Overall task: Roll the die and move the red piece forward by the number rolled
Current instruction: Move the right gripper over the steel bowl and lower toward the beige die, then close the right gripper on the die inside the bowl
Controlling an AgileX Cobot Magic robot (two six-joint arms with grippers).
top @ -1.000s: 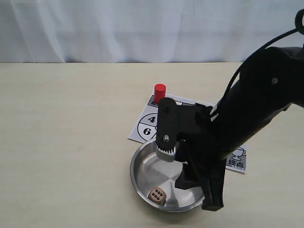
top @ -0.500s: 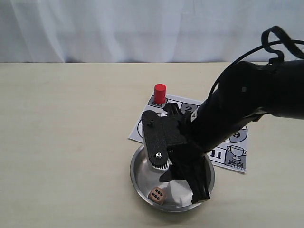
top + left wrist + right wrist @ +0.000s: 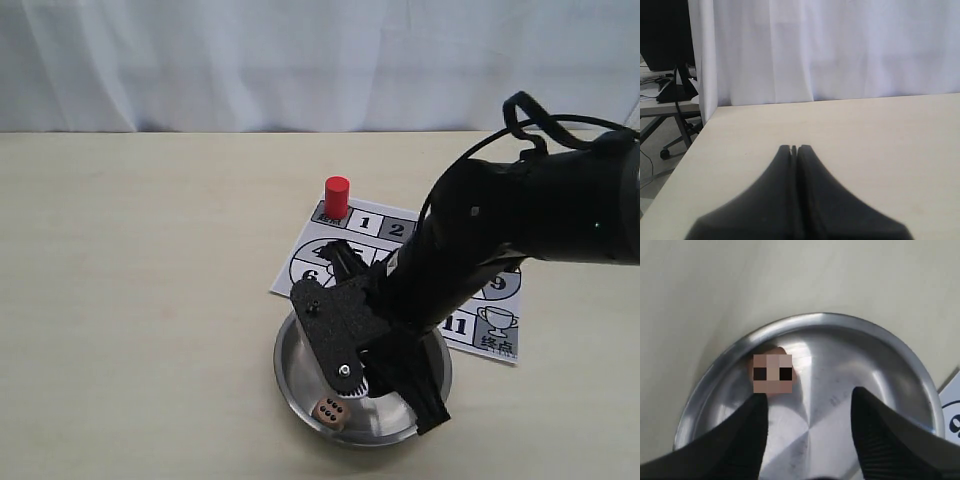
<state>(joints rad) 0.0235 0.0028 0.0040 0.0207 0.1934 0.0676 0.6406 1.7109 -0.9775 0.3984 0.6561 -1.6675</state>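
The die (image 3: 330, 411), a small tan cube with dark pips, lies inside the steel bowl (image 3: 286, 368) near its front rim. In the right wrist view the die (image 3: 772, 373) sits just beyond one black finger (image 3: 754, 416). My right gripper (image 3: 385, 400) hangs above the bowl (image 3: 912, 362). The right gripper (image 3: 809, 397) is open, with bare bowl floor between its fingers. The red piece (image 3: 337, 196) stands upright at the far corner of the numbered paper board (image 3: 297, 270). My left gripper (image 3: 794, 149) is shut over bare tabletop, holding nothing.
The right arm (image 3: 520, 230) crosses over the board and hides most of its squares. The bowl overlaps the board's near edge. A white curtain (image 3: 300, 60) backs the table. The left wrist view shows the table edge (image 3: 695, 140) with an office chair beyond.
The right arm has swung and lowered its gripper toward the bowl, closer to the die. The die and the red piece have stayed where they were.
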